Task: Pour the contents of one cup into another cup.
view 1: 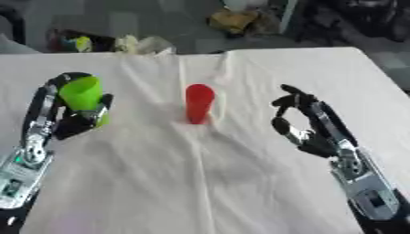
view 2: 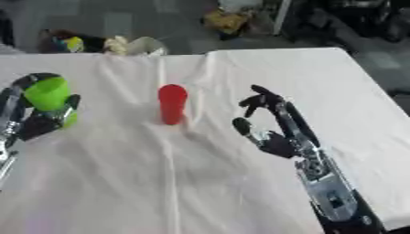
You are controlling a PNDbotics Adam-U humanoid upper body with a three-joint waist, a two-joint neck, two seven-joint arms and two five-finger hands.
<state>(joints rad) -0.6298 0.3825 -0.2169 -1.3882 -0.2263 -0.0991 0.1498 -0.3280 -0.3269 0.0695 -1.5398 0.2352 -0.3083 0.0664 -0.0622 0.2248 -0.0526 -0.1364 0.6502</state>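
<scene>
Left eye view: green cup [view 1: 81,93] is gripped by left hand [view 1: 76,119] at left; red cup [view 1: 198,103] stands centre; right hand [view 1: 303,125] is held open at right.

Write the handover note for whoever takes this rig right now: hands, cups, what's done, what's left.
Left hand: shut on the green cup, gripped from the side at the table's left part; whether the cup is off the cloth cannot be told.
Right hand: holds nothing, fingers loosely curved, to the right of the red cup and apart from it.
Red cup: upright near the middle of the white cloth, untouched.
Done: green cup grasped.
Left: bring the green cup over the red one, tip it to pour, then set it down. What is in either cup cannot be seen.
</scene>
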